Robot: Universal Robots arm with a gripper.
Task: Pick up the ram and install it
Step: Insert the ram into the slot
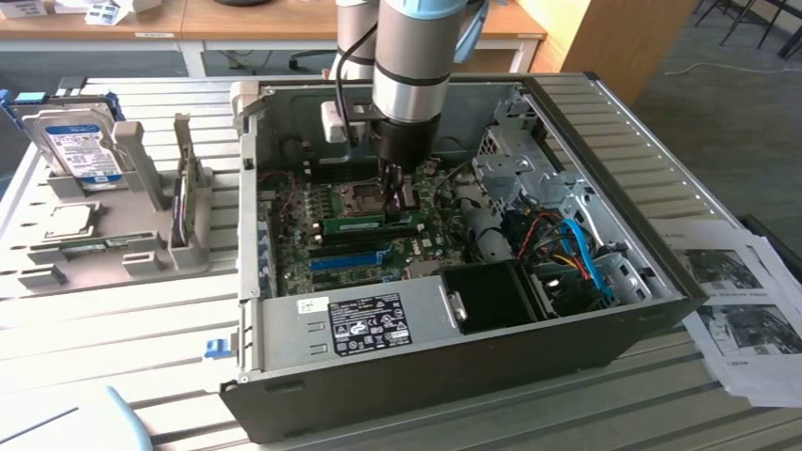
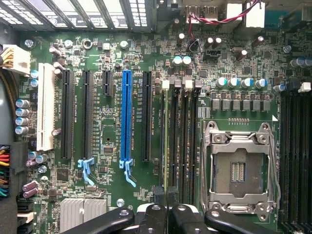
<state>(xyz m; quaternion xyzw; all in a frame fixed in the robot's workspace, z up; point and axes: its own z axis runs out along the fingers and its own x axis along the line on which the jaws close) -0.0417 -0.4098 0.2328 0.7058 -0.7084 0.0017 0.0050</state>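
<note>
Tool [image 2: 166, 199] gripping ram [image 1: 372, 224] over motherboard [image 2: 107, 48], slatted table [image 1: 126, 324], grey floor [image 1: 739, 113]

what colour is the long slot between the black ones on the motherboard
The long slot is bright blue; it shows best in the wrist view.

I'm watching the arm [image 1: 414, 56] reaching down into the open computer case [image 1: 527, 348] on the table [image 1: 126, 319], its pincer [image 1: 401, 202] touching the green ram [image 1: 363, 225], which is sitting just on the far side of the blue slot [image 1: 348, 258].
</note>
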